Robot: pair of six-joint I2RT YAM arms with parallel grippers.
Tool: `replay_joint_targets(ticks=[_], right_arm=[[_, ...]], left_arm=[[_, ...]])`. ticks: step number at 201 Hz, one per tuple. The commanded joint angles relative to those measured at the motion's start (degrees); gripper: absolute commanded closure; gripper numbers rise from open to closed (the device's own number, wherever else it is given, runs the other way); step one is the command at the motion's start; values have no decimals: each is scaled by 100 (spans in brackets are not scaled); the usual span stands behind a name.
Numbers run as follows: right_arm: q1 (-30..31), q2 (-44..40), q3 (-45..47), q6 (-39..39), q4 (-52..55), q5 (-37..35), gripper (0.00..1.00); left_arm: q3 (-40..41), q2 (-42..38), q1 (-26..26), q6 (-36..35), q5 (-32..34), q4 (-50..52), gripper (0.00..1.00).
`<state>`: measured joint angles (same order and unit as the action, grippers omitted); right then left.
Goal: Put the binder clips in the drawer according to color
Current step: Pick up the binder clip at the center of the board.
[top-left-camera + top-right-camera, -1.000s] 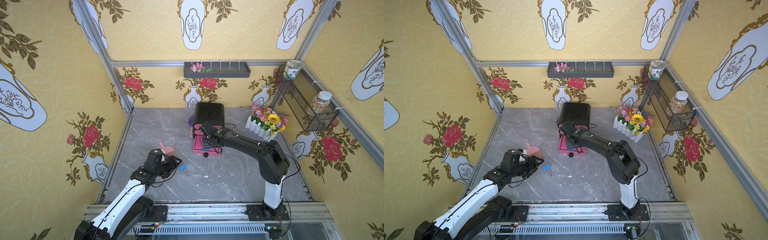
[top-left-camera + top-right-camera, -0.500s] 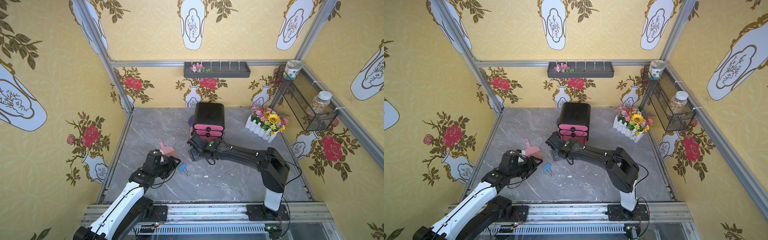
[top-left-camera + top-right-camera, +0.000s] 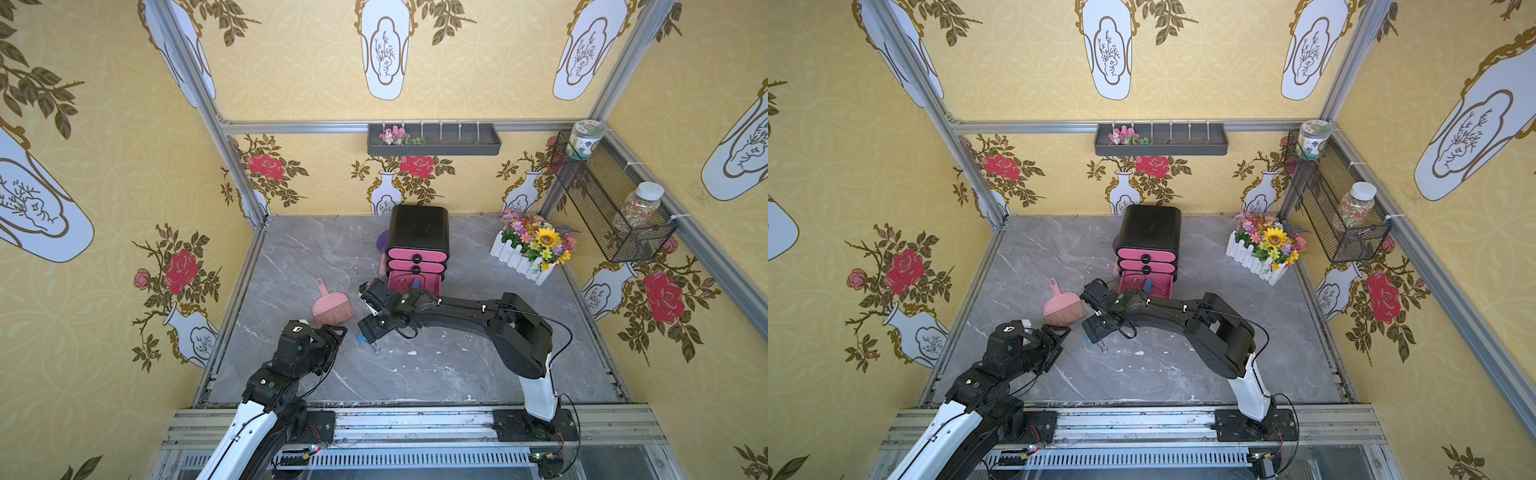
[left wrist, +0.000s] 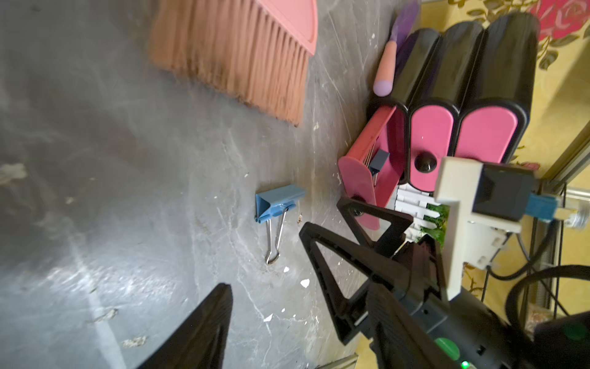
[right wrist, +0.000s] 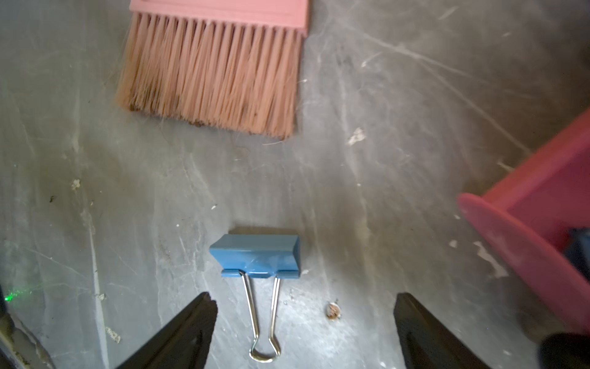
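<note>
Blue binder clip lying flat; bottom drawer open.

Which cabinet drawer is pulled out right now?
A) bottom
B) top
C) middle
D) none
A: in both top views the bottom drawer stands pulled out of the cabinet, with a blue binder clip lying in it.

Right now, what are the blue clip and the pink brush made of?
The blue binder clip looks like painted sheet metal: it has thin folded edges and a smooth sheen. Its handles are bare shiny wire, probably steel. The pink brush seems to be plastic, with a matte moulded back and fine, stiff bristles that are probably synthetic.
</note>
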<state>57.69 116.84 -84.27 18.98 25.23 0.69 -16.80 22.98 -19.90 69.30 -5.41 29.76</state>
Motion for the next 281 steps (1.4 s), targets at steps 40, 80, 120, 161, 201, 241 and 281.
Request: replay_joint_targets(ticks=[40, 80, 120, 161, 201, 241, 281], right_arm=[[297, 574, -661, -166, 228, -194, 6], [348, 804, -916, 186, 537, -805, 5], [357, 943, -1063, 207, 587, -786, 19], [436, 999, -1112, 189, 576, -727, 29], [490, 1034, -1093, 315, 623, -814, 36], [483, 798, -963, 404, 685, -1091, 46], [173, 287, -783, 241, 728, -1375, 51]], left_arm=[[-177, -1112, 11, 867, 717, 1304, 26], [-277, -1341, 11, 928, 774, 1618, 25], [-280, -1289, 12, 851, 738, 1518, 25], [-280, -1095, 6, 728, 682, 1344, 25], [-229, -1041, 11, 708, 654, 1242, 25], [-193, -1068, 8, 726, 643, 1191, 25], [-149, -893, 10, 717, 559, 913, 24]])
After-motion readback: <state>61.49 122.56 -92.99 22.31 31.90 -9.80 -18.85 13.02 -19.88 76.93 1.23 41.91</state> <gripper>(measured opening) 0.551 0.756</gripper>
